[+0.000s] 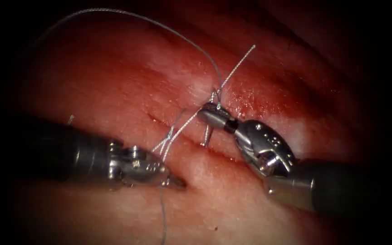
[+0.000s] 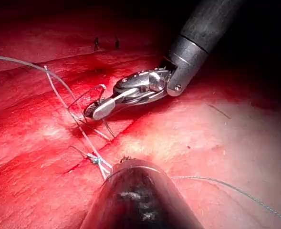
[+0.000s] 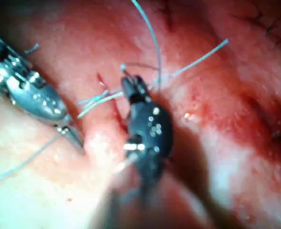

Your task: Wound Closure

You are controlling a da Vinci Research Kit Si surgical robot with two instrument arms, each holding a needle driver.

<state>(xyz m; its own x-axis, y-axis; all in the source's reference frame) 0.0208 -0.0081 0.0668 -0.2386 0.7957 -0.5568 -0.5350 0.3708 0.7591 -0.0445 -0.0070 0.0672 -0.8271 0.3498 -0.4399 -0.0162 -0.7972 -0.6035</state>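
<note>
At the left of the endoscope view, the left tool [image 1: 177, 183] lay low over the tissue [image 1: 114, 81], on the left side of the cut [image 1: 225, 155]. Its 2 jaws were drawn together to a point, closed on the thread [image 1: 182, 124] near their base. Below the jaws, 1 strand [image 1: 163, 218] hung straight down across the tissue. Above them, 2 or 3 strands ran up and to the right, close together, over the cut to the right tool [image 1: 207, 112]. In the right wrist view the left tool [image 3: 76, 139] showed the same closed point, with a strand trailing away from it over pale tissue.

Mid-field, the left wrist view showed a small knot [image 2: 96, 160] in the thread just beside the cut, and a thin loop of thread [image 2: 85, 95] standing around the tip of the right tool [image 2: 93, 113].

The right tool's tip sat over the cut, touching the bundle of strands. A short metallic piece [image 1: 207, 135] pointed down from it to the tissue; I could not tell whether this was the needle or part of the tool, nor whether the tool gripped anything.

From the tip, 1 long strand [image 1: 159, 25] arched up and away to the left, and 1 short free end [image 1: 239, 63] stuck up to the right. Red fluid [image 1: 250, 100] glistened on the tissue right of the cut.
</note>
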